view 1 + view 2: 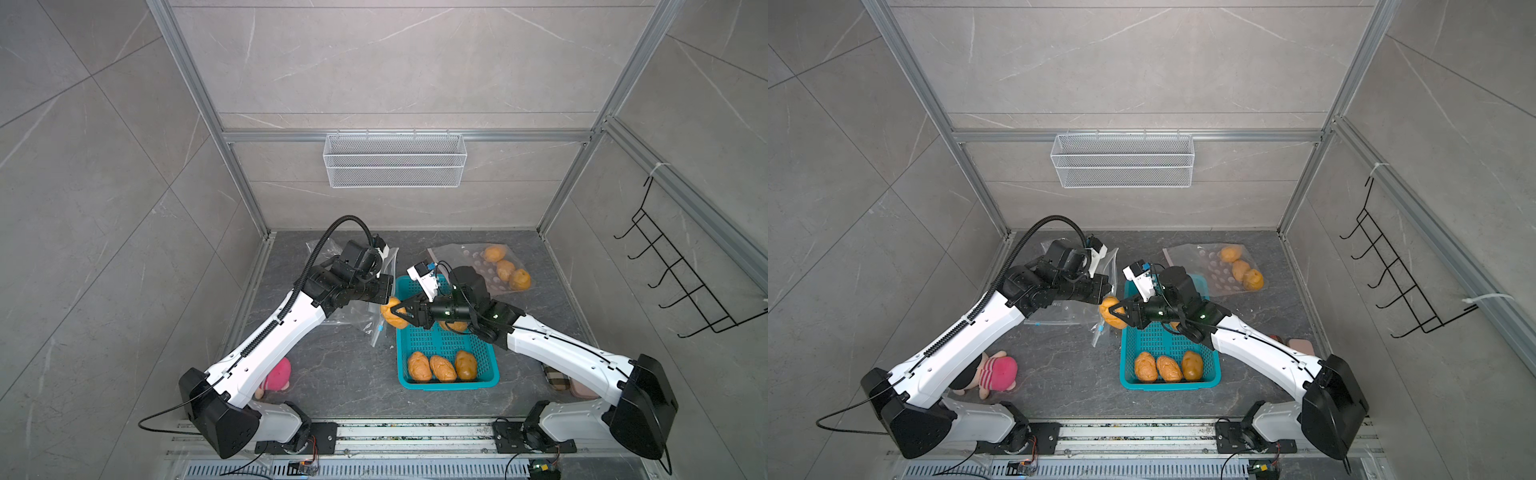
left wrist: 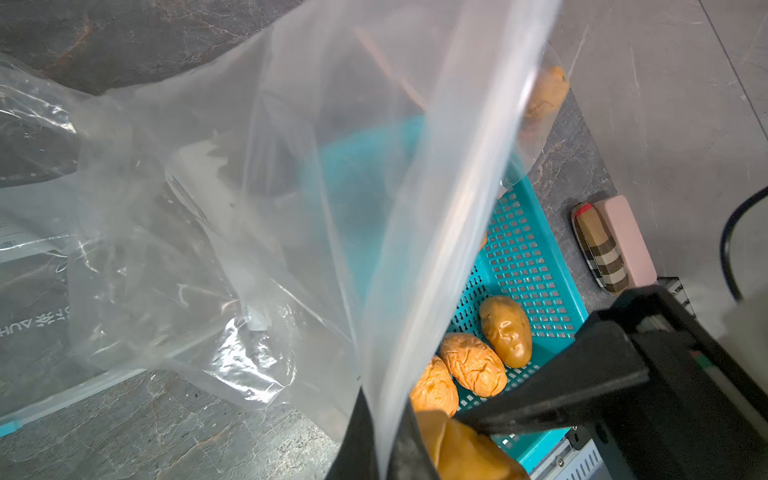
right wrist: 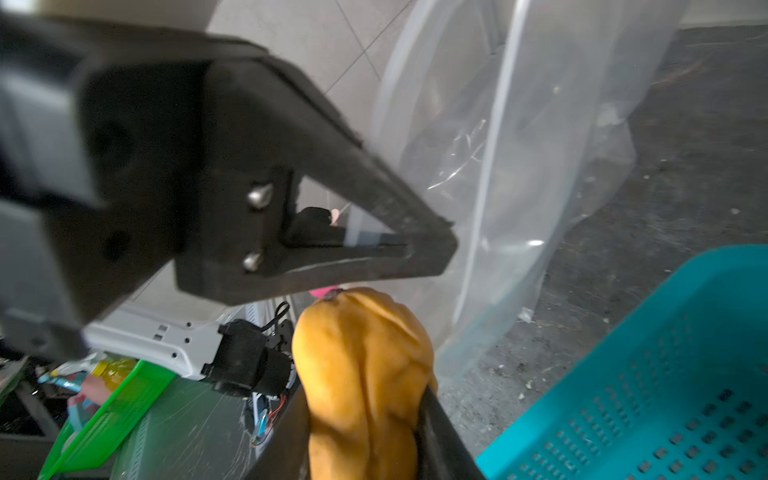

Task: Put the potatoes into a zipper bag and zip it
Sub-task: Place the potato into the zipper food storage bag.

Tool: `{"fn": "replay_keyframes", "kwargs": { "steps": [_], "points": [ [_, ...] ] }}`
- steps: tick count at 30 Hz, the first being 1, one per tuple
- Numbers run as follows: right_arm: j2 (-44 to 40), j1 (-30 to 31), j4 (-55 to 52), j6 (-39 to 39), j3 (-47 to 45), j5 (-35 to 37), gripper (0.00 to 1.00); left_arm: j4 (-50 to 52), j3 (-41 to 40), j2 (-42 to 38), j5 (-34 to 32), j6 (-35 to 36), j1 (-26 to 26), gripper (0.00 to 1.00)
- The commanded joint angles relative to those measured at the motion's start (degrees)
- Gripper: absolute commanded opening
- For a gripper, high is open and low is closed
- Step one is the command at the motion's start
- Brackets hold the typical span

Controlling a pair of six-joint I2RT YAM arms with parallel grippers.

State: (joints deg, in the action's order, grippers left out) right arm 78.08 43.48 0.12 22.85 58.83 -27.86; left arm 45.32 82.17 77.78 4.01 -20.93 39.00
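Clear, thin, crinkled film of zipper bag [image 2: 291, 208] hangs with mouth gaping, rim pinched in clenched left gripper [image 3: 432, 249]. Just beside mouth, right gripper [image 1: 397, 311] grasps held potato [image 3: 365, 374]: orange-tan, wrinkled, glossy oval. Teal perforated plastic basket [image 1: 446, 384] holds three potatoes [image 1: 443, 368] at near end; another mostly hidden under right arm [image 1: 561, 353]. Three more sit in second bag [image 1: 457, 253] behind. On film, print [image 2: 25, 328] cut off by frame edge, only "AUH" legible

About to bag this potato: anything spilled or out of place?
Nothing spilled. Right gripper holds the potato, left gripper pinches the bag. Only strays: a plush toy partly under the left arm, and a plaid case beside the right arm.
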Motion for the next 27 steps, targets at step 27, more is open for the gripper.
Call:
{"fn": "replay_keyframes", "kwargs": {
  "steps": [27],
  "points": [
    [12.48, -0.24, -18.83, 8.46, 20.49, 10.34, 0.31, -2.78, -5.79, -2.98, 5.09, 4.83, 0.34, 0.0]
  ]
}}
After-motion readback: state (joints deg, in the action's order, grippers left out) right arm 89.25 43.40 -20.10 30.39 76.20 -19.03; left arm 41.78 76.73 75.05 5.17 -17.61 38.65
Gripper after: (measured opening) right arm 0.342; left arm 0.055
